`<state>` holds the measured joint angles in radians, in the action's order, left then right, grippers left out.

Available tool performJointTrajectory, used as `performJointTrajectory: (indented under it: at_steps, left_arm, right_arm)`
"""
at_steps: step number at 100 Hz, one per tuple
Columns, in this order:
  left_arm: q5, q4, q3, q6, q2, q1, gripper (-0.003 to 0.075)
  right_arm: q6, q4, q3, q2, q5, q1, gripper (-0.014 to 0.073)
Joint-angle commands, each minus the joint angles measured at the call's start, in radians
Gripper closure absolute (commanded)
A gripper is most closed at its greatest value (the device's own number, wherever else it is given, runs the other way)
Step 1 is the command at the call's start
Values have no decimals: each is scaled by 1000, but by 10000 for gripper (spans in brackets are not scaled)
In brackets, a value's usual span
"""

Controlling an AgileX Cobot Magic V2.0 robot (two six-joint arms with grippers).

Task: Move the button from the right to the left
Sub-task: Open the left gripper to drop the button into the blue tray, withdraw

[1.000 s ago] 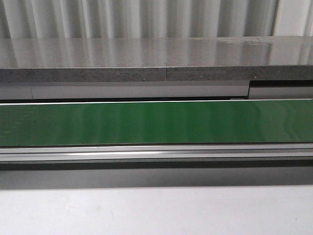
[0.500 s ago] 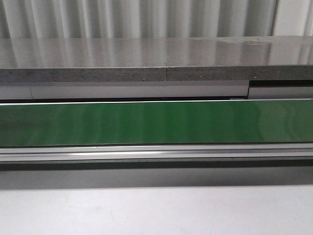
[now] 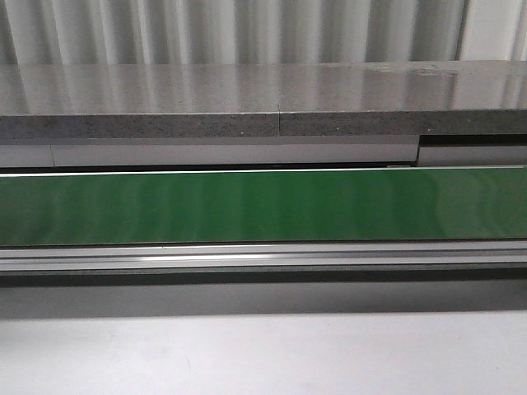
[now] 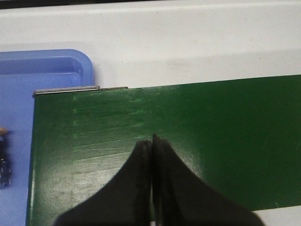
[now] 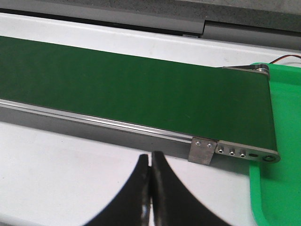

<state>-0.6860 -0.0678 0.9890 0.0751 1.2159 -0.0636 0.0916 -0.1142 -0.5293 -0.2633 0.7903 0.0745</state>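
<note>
No whole button shows in any view. At the very edge of the left wrist view, a small dark object [image 4: 3, 165] with an orange tip lies in the blue tray [image 4: 51, 70]; it is too cut off to identify. My left gripper [image 4: 151, 139] is shut and empty, above the end of the green conveyor belt [image 4: 216, 127]. My right gripper [image 5: 150, 156] is shut and empty over the white table [image 5: 70, 174], in front of the belt [image 5: 122, 84]. Neither gripper shows in the front view.
A green tray [image 5: 282, 193] sits past the belt's right end, by its metal end bracket [image 5: 203, 149]. The belt [image 3: 263, 206] runs across the front view, with a grey shelf [image 3: 263, 99] behind it and an aluminium rail [image 3: 263, 257] in front.
</note>
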Motion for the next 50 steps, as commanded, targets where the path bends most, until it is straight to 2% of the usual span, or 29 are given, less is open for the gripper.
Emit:
performJointTrajectory:
  at_steps: [1, 50]
  left_arm:
    - [98, -23, -41, -13, -99, -8, 740]
    - [148, -38, -376, -9, -637, -8, 740]
  right_arm:
    - [7, 1, -25, -9, -74, 1, 660]
    - [7, 1, -25, -9, -74, 1, 660]
